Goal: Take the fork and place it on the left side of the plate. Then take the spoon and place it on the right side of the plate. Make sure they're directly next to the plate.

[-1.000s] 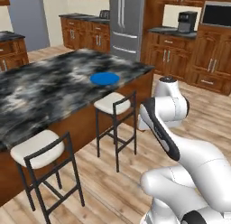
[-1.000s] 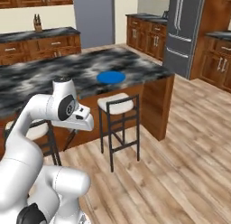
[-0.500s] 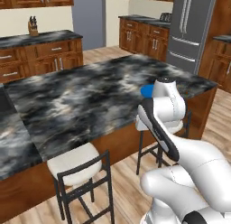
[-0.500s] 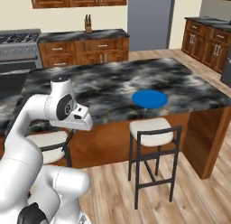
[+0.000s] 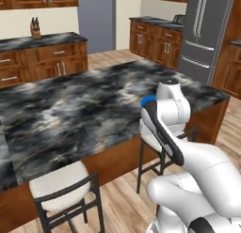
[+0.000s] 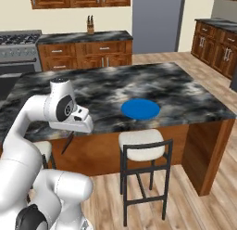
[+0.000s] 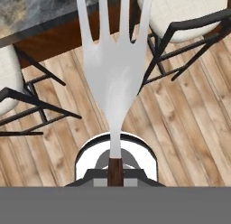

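The fork [image 7: 113, 69] stands large in the hand view, pale tines pointing away over the wooden floor, its dark brown handle pinched in my gripper [image 7: 115, 171], which is shut on it. From the right base view, my gripper [image 6: 75, 130] hangs off the island's near edge, and the fork [image 6: 68, 143] shows as a thin dark line slanting down beneath it. The blue plate [image 6: 140, 109] lies flat on the island near its front edge, to the right of my gripper. In the left base view a sliver of the plate [image 5: 146, 100] peeks out behind my arm. The spoon is out of view.
The dark marble island [image 6: 180, 87] spans the scene, with cushioned stools [image 6: 139, 144] [image 5: 58, 181] along its near side. A back counter carries a knife block [image 6: 90, 24], beside a stove [image 6: 18, 40]. A steel fridge [image 5: 207, 30] stands far right.
The whole picture has shifted because the base drove: the island and plate now appear closer and from a different angle. The fork stays in my shut gripper.
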